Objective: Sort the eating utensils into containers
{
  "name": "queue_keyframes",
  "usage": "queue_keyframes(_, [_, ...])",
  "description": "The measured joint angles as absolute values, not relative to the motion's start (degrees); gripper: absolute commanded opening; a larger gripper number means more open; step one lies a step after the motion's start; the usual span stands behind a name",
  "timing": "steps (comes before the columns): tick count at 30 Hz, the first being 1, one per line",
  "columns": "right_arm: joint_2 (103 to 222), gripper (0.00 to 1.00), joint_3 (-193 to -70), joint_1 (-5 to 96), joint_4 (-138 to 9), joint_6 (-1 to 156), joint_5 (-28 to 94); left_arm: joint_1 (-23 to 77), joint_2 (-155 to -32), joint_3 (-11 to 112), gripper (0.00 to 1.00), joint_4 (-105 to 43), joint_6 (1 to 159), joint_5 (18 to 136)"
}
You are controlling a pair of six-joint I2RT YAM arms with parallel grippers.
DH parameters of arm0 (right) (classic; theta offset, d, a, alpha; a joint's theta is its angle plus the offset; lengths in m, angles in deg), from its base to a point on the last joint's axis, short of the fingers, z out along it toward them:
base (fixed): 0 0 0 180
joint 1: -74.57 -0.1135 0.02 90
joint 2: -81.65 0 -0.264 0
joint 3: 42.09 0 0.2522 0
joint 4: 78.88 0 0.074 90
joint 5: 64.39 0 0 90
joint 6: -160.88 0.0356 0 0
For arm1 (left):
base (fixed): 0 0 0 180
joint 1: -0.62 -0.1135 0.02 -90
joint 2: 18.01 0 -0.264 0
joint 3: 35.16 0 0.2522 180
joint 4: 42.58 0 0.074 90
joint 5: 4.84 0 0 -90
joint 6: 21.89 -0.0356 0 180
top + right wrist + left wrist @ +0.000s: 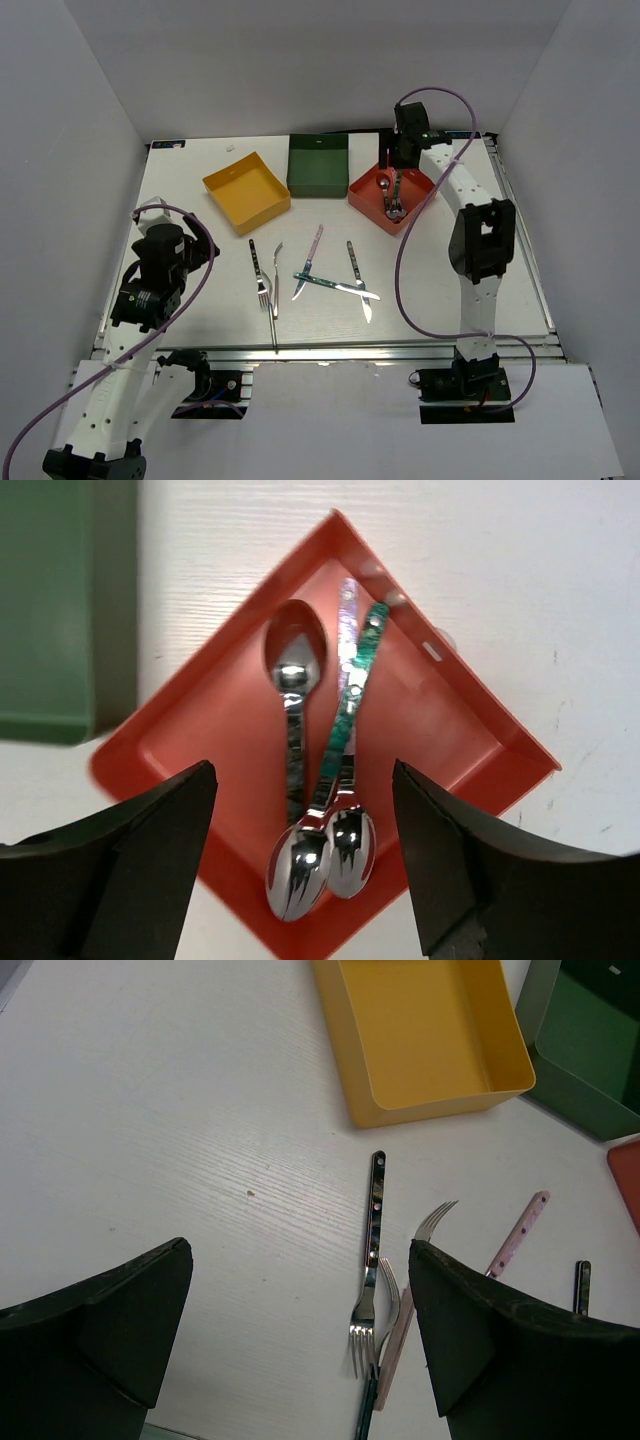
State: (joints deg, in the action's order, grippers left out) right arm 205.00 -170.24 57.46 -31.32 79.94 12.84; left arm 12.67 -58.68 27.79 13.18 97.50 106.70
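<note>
Three spoons (pixel 295 660) lie in the red-orange tray (pixel 372 190); one has a teal handle (pixel 350 705). My right gripper (pixel 393 165) hangs open and empty right above that tray (pixel 200 730), a finger on each side of the spoon bowls (pixel 305 870). The yellow tray (pixel 246 192) and dark green tray (pixel 318 166) hold nothing visible. Several forks (pixel 263 280) and knives (pixel 335 285) lie loose on the table between the arms. My left gripper (pixel 195 252) is open and empty, high over the table to the left of the forks (pixel 374 1250), one of them pink-handled (pixel 398 1325).
A pink-handled knife (pixel 520 1230) and a dark handle (pixel 582 1282) lie right of the forks. The yellow tray (pixel 430 1040) is ahead of the left gripper, the green tray (pixel 590 1050) beyond it. White walls enclose the table on three sides.
</note>
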Motion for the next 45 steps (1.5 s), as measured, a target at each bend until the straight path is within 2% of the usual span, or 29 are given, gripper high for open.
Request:
queue_keyframes(5, [191.43, 0.78, -154.91, 53.9, -34.44, 75.53, 20.31, 12.74, -58.68, 27.79, 0.98, 13.18, 97.52, 106.75])
queue_keyframes(9, [182.42, 0.76, -142.52, 43.06, -35.23, 77.12, 17.84, 12.74, -58.68, 27.79, 0.98, 13.18, 97.52, 106.75])
queue_keyframes(13, [180.41, 0.74, -131.64, 35.45, -37.92, 81.41, 17.03, 12.74, -58.68, 27.79, 0.98, 13.18, 97.52, 106.75])
queue_keyframes(17, [183.14, 0.72, -125.89, 33.49, -38.22, 84.6, 16.01, 12.78, -58.68, 27.79, 0.98, 13.18, 97.52, 106.75])
queue_keyframes(19, [185.53, 0.69, -125.69, 33.27, -38.92, 85.54, 15.13, 12.81, -58.66, 27.79, 0.98, 13.18, 97.52, 106.75])
queue_keyframes(21, [187.63, 0.6, -125.69, 33.16, -40.08, 85.89, 14.59, 12.81, -58.57, 27.79, 0.98, 13.2, 97.52, 106.77])
queue_keyframes(23, [189.75, 0.45, -125.74, 33.07, -41.09, 86.65, 14.8, 12.85, -58.33, 27.79, 0.98, 13.18, 97.54, 106.79])
queue_keyframes(24, [189.94, 0.31, -126.09, 33.0, -41.94, 86.59, 14.39, 12.87, -58.15, 27.79, 0.98, 13.18, 97.54, 106.81])
queue_keyframes(29, [190.51, 0.0, -126.39, 32.48, -44.1, 86.98, 13.34, 13.0, -57.76, 27.79, 0.98, 13.18, 97.52, 106.83])
queue_keyframes(34, [191.43, 0.0, -129.84, 32.39, -43.16, 85.21, 11.31, 13.11, -58.46, 27.79, 0.98, 13.2, 97.52, 106.81])
queue_keyframes(41, [191.95, 0.0, -147.2, 32.5, -44.95, 80.29, 6.17, 13.13, -56.49, 27.77, 0.98, 13.24, 97.59, 106.81])
queue_keyframes(45, [191.43, 0.0, -152.42, 32.55, -49.35, 77.85, 4.36, 13.11, -55.71, 27.79, 0.98, 13.15, 97.59, 106.79])
